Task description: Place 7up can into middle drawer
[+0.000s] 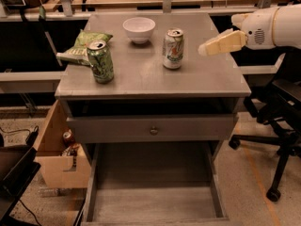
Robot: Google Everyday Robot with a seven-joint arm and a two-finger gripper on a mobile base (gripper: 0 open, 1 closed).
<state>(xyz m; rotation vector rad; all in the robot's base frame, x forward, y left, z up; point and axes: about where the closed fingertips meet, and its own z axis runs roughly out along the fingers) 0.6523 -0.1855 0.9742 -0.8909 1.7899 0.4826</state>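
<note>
The 7up can, silver-white with green lettering, stands upright on the grey table top, right of centre. My gripper hangs above the table's right side, to the right of the can at about its height, a short gap away and not touching it. The middle drawer is pulled out below the table front, and its pale plank floor is bare.
A dark green can stands at the left front of the table top. A green chip bag lies behind it, and a white bowl sits at the back. A closed drawer front with a round knob is above the open drawer. A cardboard box is at the left and an office chair at the right.
</note>
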